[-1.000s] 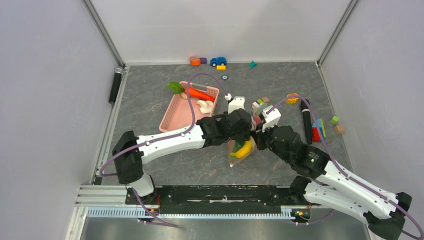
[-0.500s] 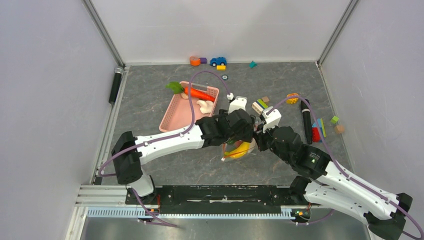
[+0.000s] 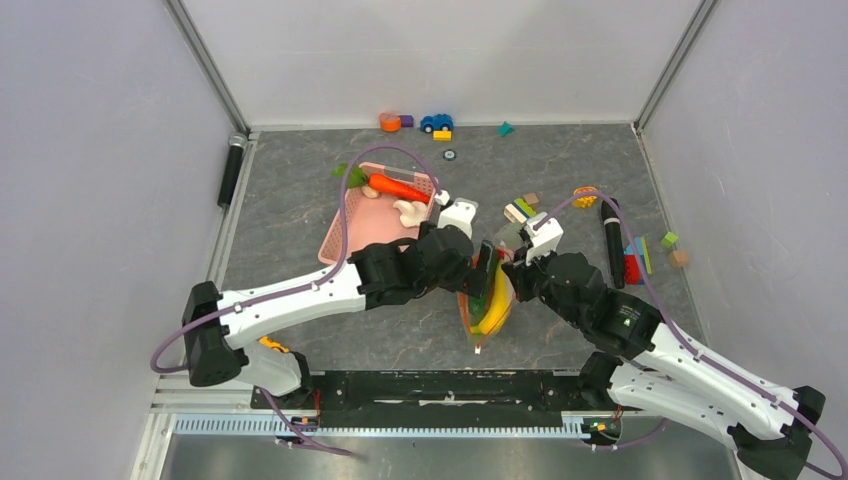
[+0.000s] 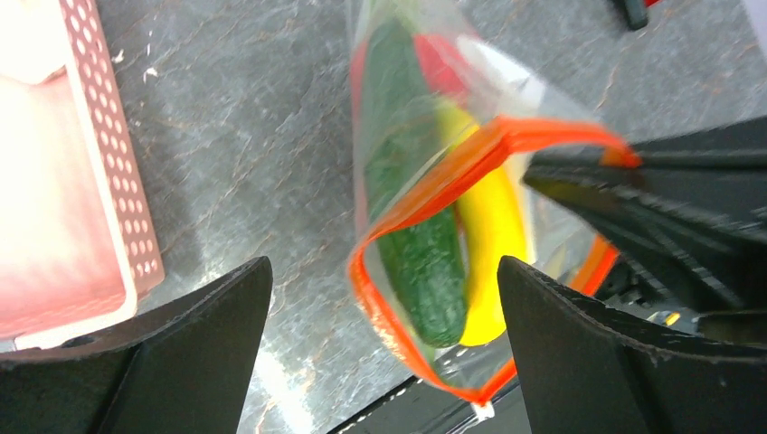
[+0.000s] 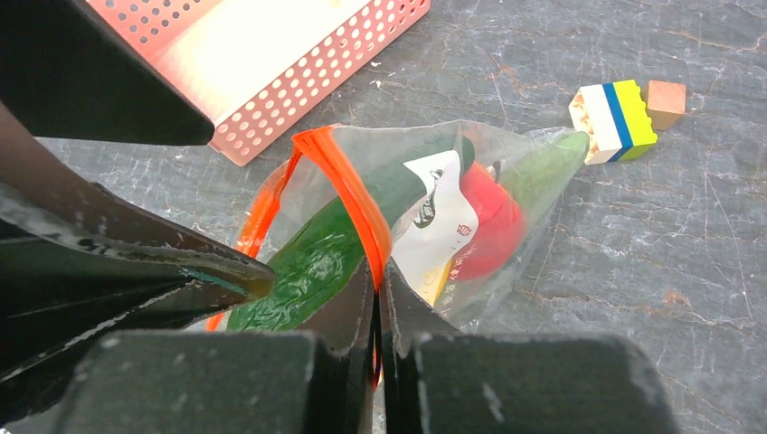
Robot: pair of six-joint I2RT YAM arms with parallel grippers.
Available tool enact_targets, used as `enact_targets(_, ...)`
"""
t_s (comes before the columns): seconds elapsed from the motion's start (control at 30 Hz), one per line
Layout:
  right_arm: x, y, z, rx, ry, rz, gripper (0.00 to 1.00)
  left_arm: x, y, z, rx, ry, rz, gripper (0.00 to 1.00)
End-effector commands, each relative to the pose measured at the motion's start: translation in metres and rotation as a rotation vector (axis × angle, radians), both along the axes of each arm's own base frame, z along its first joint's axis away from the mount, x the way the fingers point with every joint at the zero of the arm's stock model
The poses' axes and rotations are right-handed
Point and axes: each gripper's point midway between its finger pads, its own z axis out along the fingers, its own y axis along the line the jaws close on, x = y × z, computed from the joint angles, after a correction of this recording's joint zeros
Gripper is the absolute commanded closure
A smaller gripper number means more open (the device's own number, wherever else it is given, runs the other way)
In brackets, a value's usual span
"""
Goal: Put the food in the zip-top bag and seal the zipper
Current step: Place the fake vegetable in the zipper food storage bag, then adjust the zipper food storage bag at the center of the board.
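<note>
Right tool clenched on bag zipper; left tool released above mouth. Cucumber, banana inside. Basket toward desk's far edge.

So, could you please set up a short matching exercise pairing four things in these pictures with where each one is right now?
Things:
1. orange toy carrot
2. long green toy cucumber
3. orange-red zipper strip
4. small blue toy car

Places:
A. inside the clear plastic zip-top bag
B. pinched in the shut right pincer
C. by the far wall
D. in the pink perforated plastic basket

Pairs: 1-D, 2-A, 3-B, 4-C
</note>
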Motion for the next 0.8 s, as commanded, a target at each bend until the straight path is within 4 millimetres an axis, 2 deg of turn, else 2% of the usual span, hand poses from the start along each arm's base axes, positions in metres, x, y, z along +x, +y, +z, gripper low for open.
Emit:
enact_targets(0.0, 0.003, 0.006, 0.022, 0.053, -0.052, 0.014, 0.95, -0.010, 0.015, -0.016, 0.028, 0.023, -0.012, 0.00)
enact_targets(0.13, 0.003, 0.007, 0.021, 0.052, -0.050, 0.013, 0.95, -0.018, 0.028, -0.035, 0.029, 0.059, 0.010, 0.02)
enact_targets(0.27, 0.004, 0.007, 0.021, 0.046, -0.049, 0.010, 0.95, -0.023, 0.024, -0.055, 0.006, 0.095, 0.007, 0.09)
enact_targets(0.37, 0.005, 0.006, 0.021, 0.045, -0.050, 0.004, 0.95, -0.026, 0.022, -0.063, 0.013, 0.122, 0.003, 0.15)
enact_targets(0.5, 0.005, 0.005, 0.022, 0.043, -0.053, 0.001, 0.95, -0.032, 0.022, -0.074, 0.021, 0.152, -0.011, 0.17)
enact_targets(0.67, 0.005, 0.005, 0.021, 0.041, -0.051, 0.000, 0.95, -0.040, 0.005, -0.079, -0.035, 0.192, -0.058, 0.19)
enact_targets(0.77, 0.005, 0.005, 0.022, 0.042, -0.052, 0.000, 0.95, -0.040, -0.007, -0.077, -0.063, 0.197, -0.081, 0.25)
